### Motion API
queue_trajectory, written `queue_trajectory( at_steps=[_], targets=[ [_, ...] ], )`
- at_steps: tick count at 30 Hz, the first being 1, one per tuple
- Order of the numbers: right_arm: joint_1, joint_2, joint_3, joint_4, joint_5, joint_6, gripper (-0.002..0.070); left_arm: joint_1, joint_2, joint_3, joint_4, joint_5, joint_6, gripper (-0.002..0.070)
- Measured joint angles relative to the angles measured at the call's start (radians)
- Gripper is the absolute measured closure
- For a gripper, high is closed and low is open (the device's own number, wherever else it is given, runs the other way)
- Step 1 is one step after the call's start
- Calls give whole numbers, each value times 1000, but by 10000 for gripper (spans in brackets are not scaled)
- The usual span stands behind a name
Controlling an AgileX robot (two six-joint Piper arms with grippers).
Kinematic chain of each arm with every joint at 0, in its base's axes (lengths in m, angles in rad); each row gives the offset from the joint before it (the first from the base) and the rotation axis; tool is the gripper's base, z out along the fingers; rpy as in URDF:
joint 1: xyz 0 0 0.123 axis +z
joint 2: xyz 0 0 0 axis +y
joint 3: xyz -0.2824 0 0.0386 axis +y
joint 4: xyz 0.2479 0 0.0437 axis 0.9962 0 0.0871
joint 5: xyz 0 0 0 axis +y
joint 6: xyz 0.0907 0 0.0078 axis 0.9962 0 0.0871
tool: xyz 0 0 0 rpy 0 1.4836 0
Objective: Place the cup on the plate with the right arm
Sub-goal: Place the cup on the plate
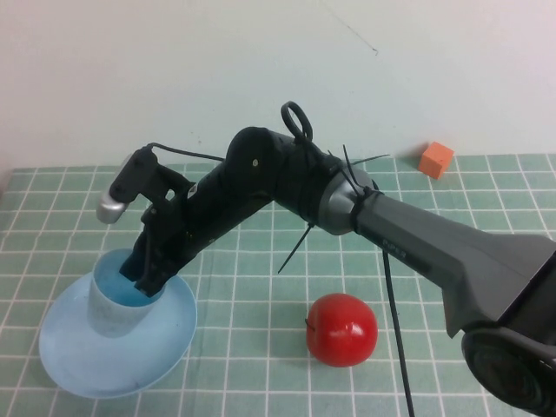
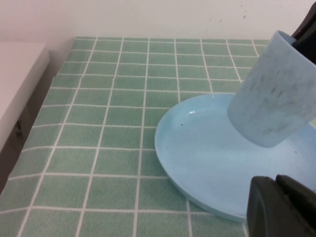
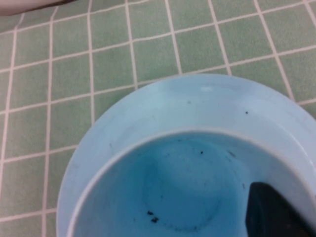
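Note:
The light blue cup (image 1: 117,300) is over the middle of the round light blue plate (image 1: 165,347) at the table's front left. In the left wrist view the cup (image 2: 274,101) is tilted, with its base low over or on the plate (image 2: 202,148); I cannot tell which. My right gripper (image 1: 148,280) reaches across from the right and is shut on the cup's rim, with one finger (image 3: 276,212) inside the cup (image 3: 182,187). My left gripper (image 2: 274,181) is shut and empty, close to the plate's near edge; it does not show in the high view.
A red apple (image 1: 341,329) lies on the green tiled table right of the plate. A small orange cube (image 1: 435,160) sits at the back right. The right arm's cables and zip ties (image 1: 300,248) hang over the middle of the table.

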State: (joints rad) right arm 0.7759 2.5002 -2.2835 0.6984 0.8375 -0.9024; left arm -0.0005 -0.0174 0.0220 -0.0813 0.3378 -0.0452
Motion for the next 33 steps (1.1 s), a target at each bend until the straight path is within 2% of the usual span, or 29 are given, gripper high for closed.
queue_trajectory(
  at_steps=[14,17,23,33],
  targets=[
    [0,57,0,-2,-14,-1,638,0,0,0,0,0,0,678],
    [0,57,0,-2,-14,1,601,0,0,0,0,0,0,678],
    [0,57,0,-2,-14,29,468,0,0,0,0,0,0,678],
    [0,57,-98,-3,12,105,437,0,0,0,0,0,0,678]
  ],
)
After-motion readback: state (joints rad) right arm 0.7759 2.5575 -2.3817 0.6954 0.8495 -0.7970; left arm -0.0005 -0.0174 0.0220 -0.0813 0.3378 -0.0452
